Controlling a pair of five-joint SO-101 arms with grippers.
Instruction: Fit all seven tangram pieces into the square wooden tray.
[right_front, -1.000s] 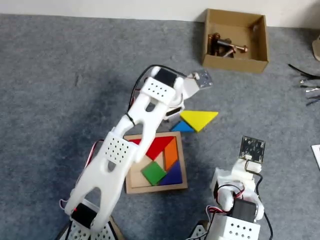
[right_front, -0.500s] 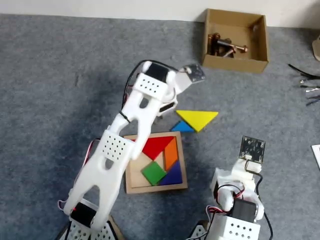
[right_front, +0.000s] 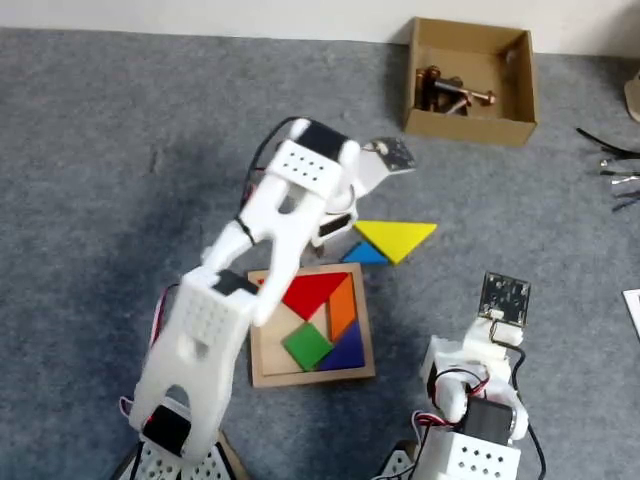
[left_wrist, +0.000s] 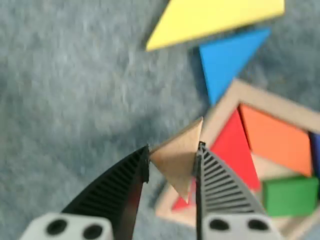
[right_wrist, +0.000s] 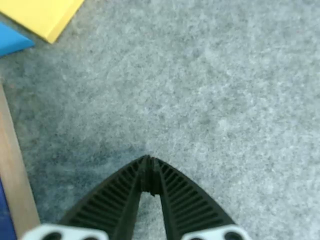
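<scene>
Wood triangle (left_wrist: 176, 159) pinched in left tool (left_wrist: 172, 150) above a tray (left_wrist: 218, 111) corner
It looks light, stiff and smooth, so it may slip. The tool is closed on its slanted edges; two straight, flat sides would be a safer hold. Yellow triangle (right_front: 398, 238) and blue triangle (right_front: 365, 254) lie on the surface just beside the tray. Right tool (right_wrist: 149, 175) is closed on nothing, low over the surface

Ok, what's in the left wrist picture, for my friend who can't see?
The left gripper holds a light brown triangle over the tray's edge. Red, orange and green pieces sit inside; a yellow triangle and a blue triangle lie on the carpet.
</scene>
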